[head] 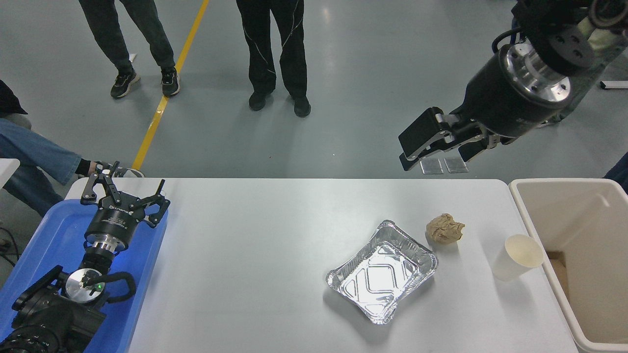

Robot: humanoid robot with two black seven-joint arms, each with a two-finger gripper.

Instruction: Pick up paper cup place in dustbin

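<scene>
Nearest, left gripper (122, 193) parked over blue tray (44, 245) at lower left, fingers spread. Foil tray (382, 272) sits mid-table, empty. Paper cup (517, 257) stands upright near the right edge, just beside the dustbin (535, 215), not touching it. Crumpled brown paper ball (444, 228) lies between foil tray and cup, farther back. Right gripper (431, 152) hangs beyond the table's far edge, jaws apart, holding nothing. Two people (272, 54) stand beyond
</scene>
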